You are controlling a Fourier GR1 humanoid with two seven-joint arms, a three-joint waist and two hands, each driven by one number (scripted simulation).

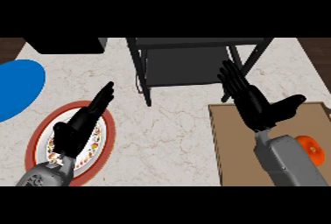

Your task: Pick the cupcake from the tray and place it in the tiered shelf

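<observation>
An orange fruit sits on the brown tray (229, 144) at the lower right, partly hidden behind my right forearm. My right hand (253, 104) hovers open above the tray's far left corner, fingers straight and pointing toward the black tiered shelf (187, 61), thumb spread to the right. It holds nothing. The shelf stands at the back centre with dark grey tiers and black legs. My left hand (81, 122) rests open over the plate at the lower left, fingers pointing up and right.
A red-rimmed patterned plate (103, 144) lies under my left hand. A blue round object (19, 85) lies at the left edge. A black box (68, 44) sits at the back left. Marble counter (168, 131) lies between plate and tray.
</observation>
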